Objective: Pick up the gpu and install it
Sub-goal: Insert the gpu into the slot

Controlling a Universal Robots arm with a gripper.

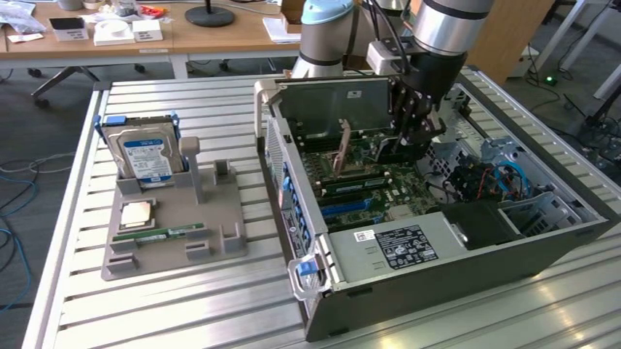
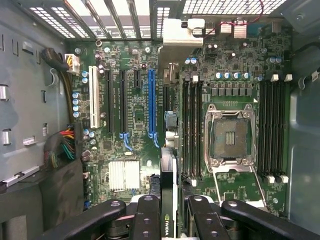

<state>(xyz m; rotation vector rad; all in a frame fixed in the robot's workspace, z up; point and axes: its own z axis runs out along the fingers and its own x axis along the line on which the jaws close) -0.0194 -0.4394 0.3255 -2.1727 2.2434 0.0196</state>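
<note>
The gpu (image 2: 168, 227) is a thin dark card seen edge-on in the wrist view, with a green logo near my fingers. Its pale metal bracket (image 2: 182, 33) reaches toward the case's slotted rear wall. My gripper (image 2: 172, 220) is shut on the card, one black finger (image 2: 146, 216) on each side. The card hangs over the motherboard (image 2: 115, 145), between the long blue slot (image 2: 151, 100) and the memory slots. In the exterior view my gripper (image 1: 415, 134) reaches down into the open computer case (image 1: 408, 251) with the dark gpu (image 1: 392, 153) under it.
The motherboard carries an open processor socket (image 2: 227, 132), a white slot (image 2: 94, 97) and a bundle of coloured cables (image 2: 62, 145). At the exterior view's left, a grey holder (image 1: 209, 218) bears a hard drive (image 1: 145, 153), a processor chip (image 1: 134, 213) and a green memory stick (image 1: 160, 234).
</note>
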